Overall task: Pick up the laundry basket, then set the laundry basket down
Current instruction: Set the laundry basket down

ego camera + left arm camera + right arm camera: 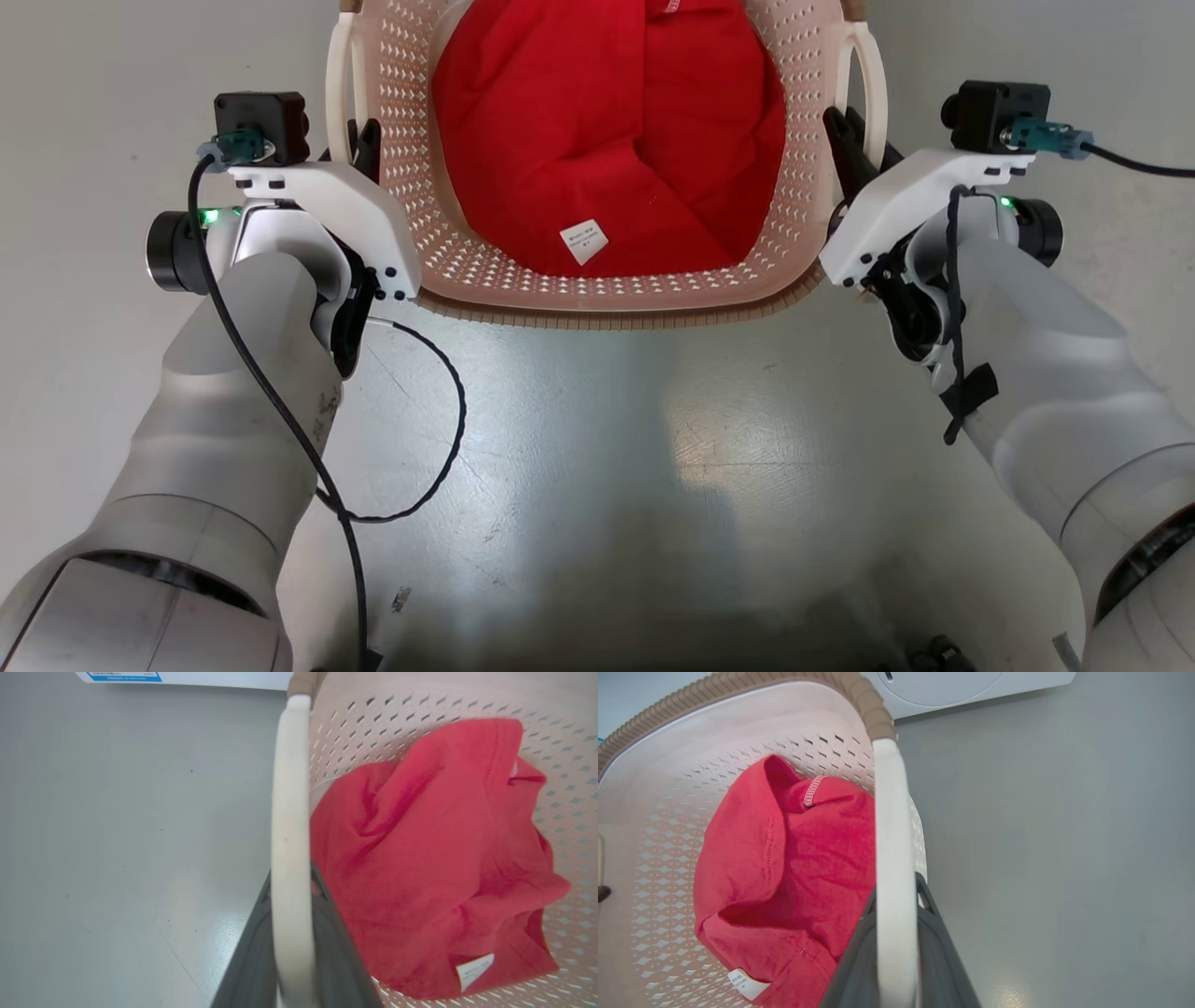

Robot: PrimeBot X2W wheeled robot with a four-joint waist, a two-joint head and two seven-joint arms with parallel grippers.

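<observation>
Far left of head view: pale left forearm [233,392] from the lower corner, black cable [439,439] looped off it over the grey floor [597,448], green light lit at the wrist, left camera block [261,126] on top. Left gripper [364,145] at the left loop handle [338,84] of the laundry basket [607,308]. In left wrist view, one dark finger [247,970] either side of the white handle, both pressed against it, jaws closed on it. Floor to the left of the handle there, white panel with a blue label [126,676] at the top edge.

Centre: basket straight ahead, between the two grippers, far end cut off by the top of the head view. Cream perforated walls, brown ribbed rim toward the robot. Cannot tell whether lifted or resting on the floor. Inside: red garment [607,121], crumpled, covering the bottom, white care label [583,241] face up close to the near wall.

Right: right gripper [845,131] at the right loop handle [873,84], mirror of the left. In right wrist view, dark fingers [943,961] flanking the handle and touching it, jaws gripping it. Right camera block [994,112] and green light on that wrist, strapped cable [954,280] down the forearm. Floor to the right of the handle, white washing machine [943,686] at the top edge beyond the basket's far rim.
</observation>
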